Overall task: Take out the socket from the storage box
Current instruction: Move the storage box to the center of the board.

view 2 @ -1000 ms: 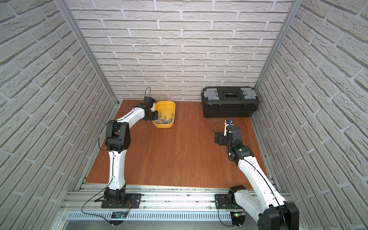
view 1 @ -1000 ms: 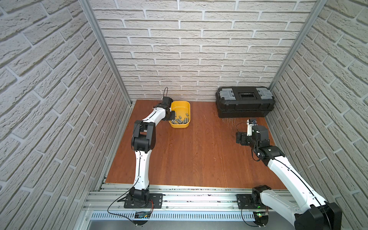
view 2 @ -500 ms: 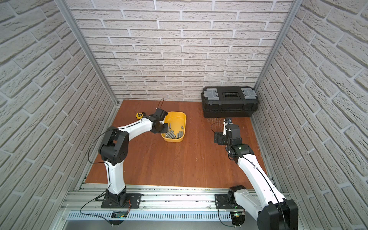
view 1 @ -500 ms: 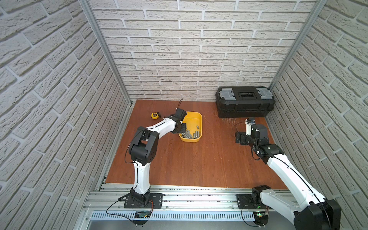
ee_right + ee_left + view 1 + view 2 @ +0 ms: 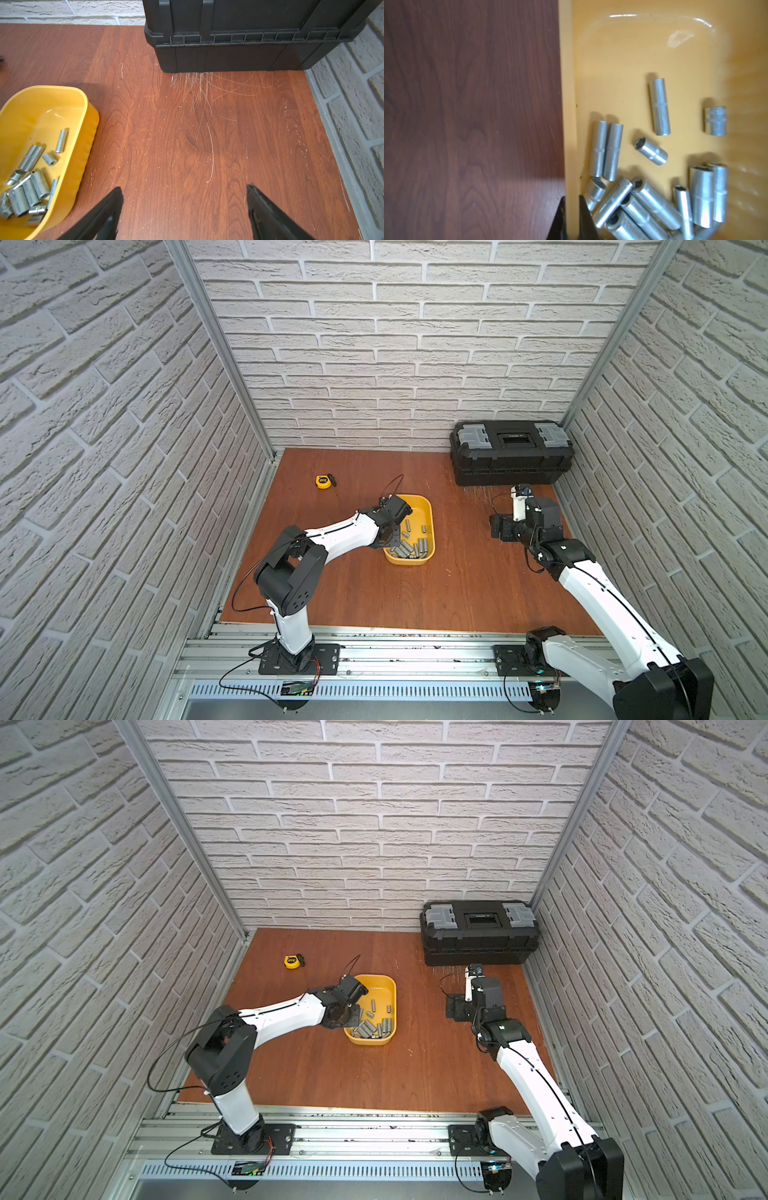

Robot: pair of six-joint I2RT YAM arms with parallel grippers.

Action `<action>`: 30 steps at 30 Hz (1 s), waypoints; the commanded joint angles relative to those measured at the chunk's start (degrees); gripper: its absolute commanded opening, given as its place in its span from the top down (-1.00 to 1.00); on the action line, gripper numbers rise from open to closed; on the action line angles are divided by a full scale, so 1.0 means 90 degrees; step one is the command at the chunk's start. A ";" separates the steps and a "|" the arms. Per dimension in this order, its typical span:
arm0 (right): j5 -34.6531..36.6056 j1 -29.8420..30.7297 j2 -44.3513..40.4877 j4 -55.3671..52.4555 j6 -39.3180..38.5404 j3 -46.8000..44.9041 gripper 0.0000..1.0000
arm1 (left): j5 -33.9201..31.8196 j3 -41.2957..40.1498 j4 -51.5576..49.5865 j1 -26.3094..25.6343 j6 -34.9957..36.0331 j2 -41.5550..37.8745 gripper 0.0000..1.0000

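Top views are occupied by the wooden desk (image 5: 457,597). A black toolbox (image 5: 513,456) is set against the back wall, at the right. The yellow storage box (image 5: 426,510) is placed near mid-desk; its side wall is clamped by the closed left pincer (image 5: 571,207), one finger inside, one outside. The right pincer (image 5: 184,187) is held wide apart and empty above bare desk before the toolbox. A yellow tape measure (image 5: 322,481) is located back left. The sockets (image 5: 652,199) are heaped inside the storage box, at its near end.
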 commanded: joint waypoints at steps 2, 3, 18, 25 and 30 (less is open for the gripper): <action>-0.0061 0.0037 -0.0252 0.0007 0.0007 -0.0049 -0.84 | -0.0348 -0.0204 -0.0666 -0.0632 -0.0813 -0.0264 0.95; -0.0070 0.0037 -0.0269 0.0007 -0.0001 -0.0055 -0.84 | -0.0412 -0.0236 -0.0666 -0.0721 -0.0889 -0.0292 0.95; -0.0429 0.0042 -0.0162 -0.0222 -0.0003 0.0115 -0.86 | -0.0571 -0.0943 -0.0305 -0.1000 -0.1136 -0.1031 0.40; -0.1060 0.0102 0.0067 -0.0285 0.0026 0.0296 -0.81 | -0.0858 -0.0465 -0.0522 -0.0991 -0.0647 -0.1136 -0.14; -0.1238 0.0659 0.0202 -0.0275 0.0110 0.0343 -0.75 | -0.1550 -0.0091 -0.0723 -0.0881 -0.0256 -0.1438 -0.25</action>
